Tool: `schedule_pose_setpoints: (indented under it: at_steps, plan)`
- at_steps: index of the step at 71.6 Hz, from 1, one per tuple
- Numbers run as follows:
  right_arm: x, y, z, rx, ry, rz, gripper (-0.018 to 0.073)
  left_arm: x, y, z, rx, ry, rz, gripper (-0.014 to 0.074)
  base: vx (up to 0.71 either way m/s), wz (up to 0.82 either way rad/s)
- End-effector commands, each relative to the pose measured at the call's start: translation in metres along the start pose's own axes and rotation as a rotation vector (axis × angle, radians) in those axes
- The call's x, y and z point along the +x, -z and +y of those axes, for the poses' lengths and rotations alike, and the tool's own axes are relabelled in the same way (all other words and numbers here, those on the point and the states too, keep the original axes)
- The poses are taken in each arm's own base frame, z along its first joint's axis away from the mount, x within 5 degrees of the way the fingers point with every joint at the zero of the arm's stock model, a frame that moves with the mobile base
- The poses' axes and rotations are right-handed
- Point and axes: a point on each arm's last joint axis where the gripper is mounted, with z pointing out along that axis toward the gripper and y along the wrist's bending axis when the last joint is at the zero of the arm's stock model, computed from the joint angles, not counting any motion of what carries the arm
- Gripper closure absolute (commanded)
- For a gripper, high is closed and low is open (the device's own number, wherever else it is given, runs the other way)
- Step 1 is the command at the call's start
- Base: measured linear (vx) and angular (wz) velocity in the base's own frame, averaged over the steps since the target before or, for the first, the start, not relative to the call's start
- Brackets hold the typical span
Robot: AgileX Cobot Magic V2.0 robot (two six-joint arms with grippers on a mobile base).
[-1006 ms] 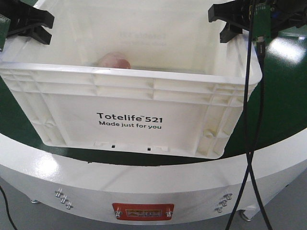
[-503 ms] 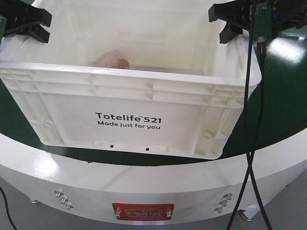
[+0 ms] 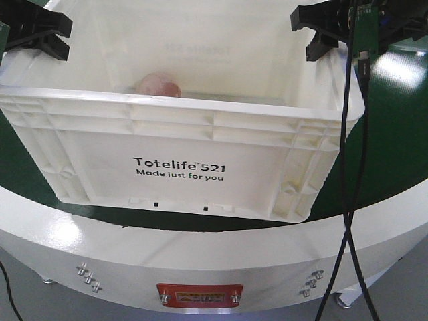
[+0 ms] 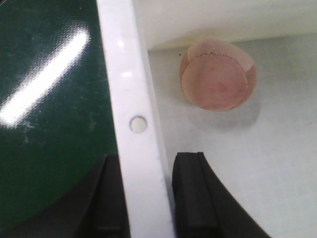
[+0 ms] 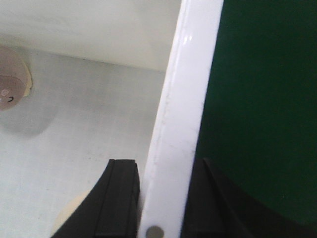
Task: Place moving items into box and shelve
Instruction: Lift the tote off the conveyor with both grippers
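The left gripper (image 3: 37, 30) sits on the left side rim of the box (image 3: 180, 134). In its wrist view the left gripper (image 4: 148, 159) straddles the box's rim (image 4: 131, 84), one black finger (image 4: 106, 198) outside over the green table top (image 4: 49, 124) and the other inside. Both lie against the rim with only a narrow opening between them, so it grips the wall. On the right side rim the right gripper (image 3: 321, 30) does the same. Its wrist view shows the right gripper (image 5: 166, 163) closed to the width of the rim (image 5: 183, 89), with one finger (image 5: 119, 198) inside the box and one outside.

The box is a cream-white tote printed "Totelife 521 Made just for you", standing over the green table top (image 3: 394, 134) just behind the table's white edge (image 3: 200, 247). Whether its base rests on the table or is raised cannot be told.

Inside, a pinkish ball (image 3: 160, 85) lies on the floor near the left wall. It shows round and seamed in the left wrist view (image 4: 218, 77) and at the frame's edge in the right one (image 5: 12, 87). A pale cream rounded thing (image 5: 74, 218) peeks out beside the right gripper's inner finger, mostly hidden.

In all there are one box, one ball, one cream thing and two grippers. Two black cables (image 3: 348, 200) hang down at the right and cross.
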Motion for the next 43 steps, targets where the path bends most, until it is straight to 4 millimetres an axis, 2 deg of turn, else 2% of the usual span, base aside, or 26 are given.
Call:
schedule_pose_setpoints:
  at_steps: [1,43]
  plan:
    - [-0.0123,0.0392,0.0156,-0.131,0.004,-0.207,0.0571,-0.0143,0.0374,-0.0229,0.142,0.025,-0.221,0.0613,0.00,0.00]
    - [-0.0122,0.0389,0.0155,-0.129,0.004,-0.205,0.0571,-0.0139,0.0372,-0.0224,0.136,0.022,-0.216,0.0613,0.00,0.00]
